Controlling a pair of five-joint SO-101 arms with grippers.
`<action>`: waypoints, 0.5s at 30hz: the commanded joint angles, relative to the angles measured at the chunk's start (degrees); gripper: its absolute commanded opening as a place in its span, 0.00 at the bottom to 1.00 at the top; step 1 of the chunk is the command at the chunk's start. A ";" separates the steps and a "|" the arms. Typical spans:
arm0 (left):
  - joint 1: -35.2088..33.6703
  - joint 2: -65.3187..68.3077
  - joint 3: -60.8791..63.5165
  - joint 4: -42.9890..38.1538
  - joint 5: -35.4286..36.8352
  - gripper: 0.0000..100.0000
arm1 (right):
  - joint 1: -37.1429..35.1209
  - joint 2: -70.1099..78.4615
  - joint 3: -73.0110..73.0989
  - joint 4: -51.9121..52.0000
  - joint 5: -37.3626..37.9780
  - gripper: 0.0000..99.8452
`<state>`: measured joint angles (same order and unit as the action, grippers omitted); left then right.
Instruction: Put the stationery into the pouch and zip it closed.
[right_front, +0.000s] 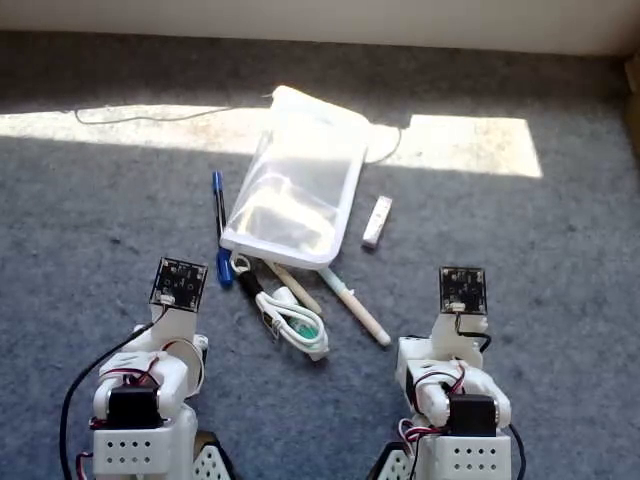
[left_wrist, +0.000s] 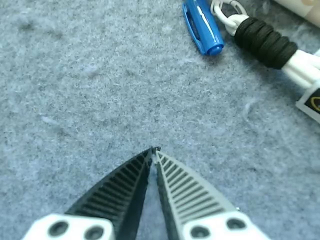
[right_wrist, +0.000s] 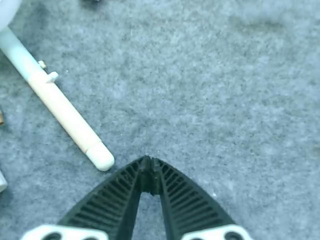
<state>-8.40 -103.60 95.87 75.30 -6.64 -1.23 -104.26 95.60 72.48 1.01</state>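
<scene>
From above, the clear pouch (right_front: 295, 185) lay on carpet (right_front: 520, 260), with a blue pen (right_front: 219, 225), cream pen (right_front: 352, 305) and cable (right_front: 290, 318) at its near end. Both arms sat folded back.

Left wrist: the left gripper (left_wrist: 154, 150) was closed and empty near the blue pen. The cable's tag (left_wrist: 311, 102) was unreadable.

Right wrist: the right gripper (right_wrist: 150, 165) was closed and empty beside the cream pen.

Two arms stand side by side, folded low: the left arm (right_front: 150, 395) and the right arm (right_front: 455, 395), wrists tipped downward. The left gripper (left_wrist: 154, 150) has its fingertips touching, nothing between them. The right gripper (right_wrist: 150, 165) looks pinched together as well, probably empty.
</scene>
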 joint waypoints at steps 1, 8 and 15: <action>-0.13 0.13 1.27 0.26 -0.62 0.01 | 0.48 -0.66 6.46 -1.63 -0.26 0.01; -0.31 0.04 1.27 0.26 -0.62 0.01 | 0.13 -0.66 6.46 -1.63 -0.35 0.01; -0.40 0.04 -1.10 0.26 -0.70 0.01 | 0.40 -0.57 6.46 -1.71 -0.18 0.01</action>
<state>-8.40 -103.60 95.87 75.30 -6.64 -1.23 -104.26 95.60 72.48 1.01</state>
